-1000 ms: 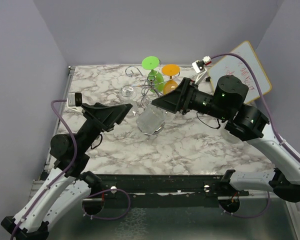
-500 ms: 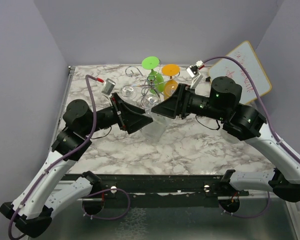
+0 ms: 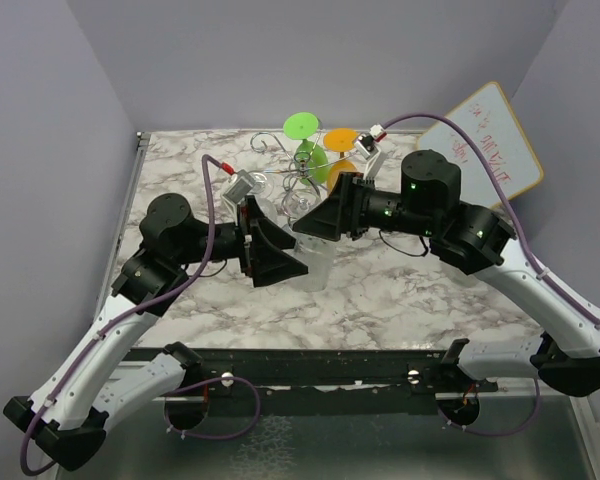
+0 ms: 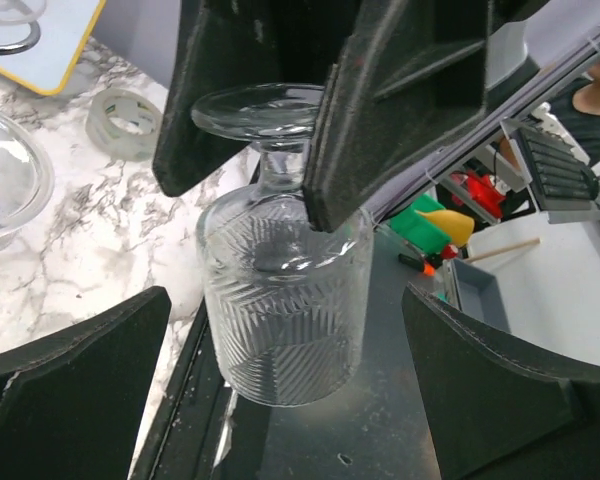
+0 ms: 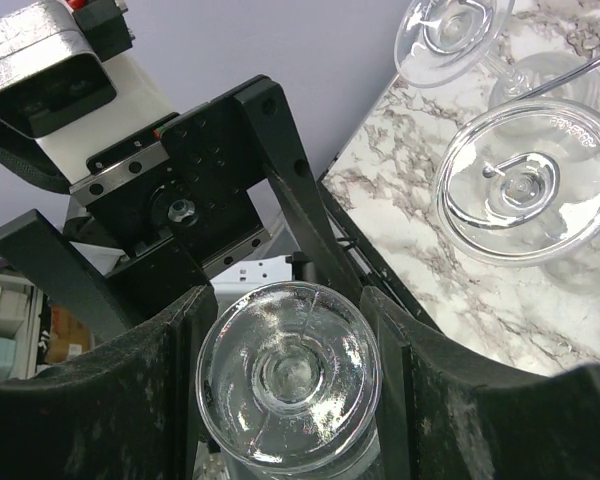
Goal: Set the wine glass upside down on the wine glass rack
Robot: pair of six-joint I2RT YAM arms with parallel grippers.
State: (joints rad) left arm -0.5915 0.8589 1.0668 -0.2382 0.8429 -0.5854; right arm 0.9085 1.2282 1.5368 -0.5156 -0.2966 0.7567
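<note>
Left wrist: right jaws grip wine glass (image 4: 285,300).

From above, the wine glass (image 3: 315,272) is partly covered by the left claw (image 3: 285,262) and right claw (image 3: 305,222); most of the clear bowl shows near the middle of the surface (image 3: 410,290). At the far edge, the wine glass rack (image 3: 292,178) shows a few scroll arms, its base and post lost behind the hanging glasses (image 3: 302,126). The whiteboard (image 3: 485,140) writing is too small to read. In the right wrist view the glass's foot hides its bowl, and the picture's top edge cuts off a clear hanging glass (image 5: 450,30).
</note>
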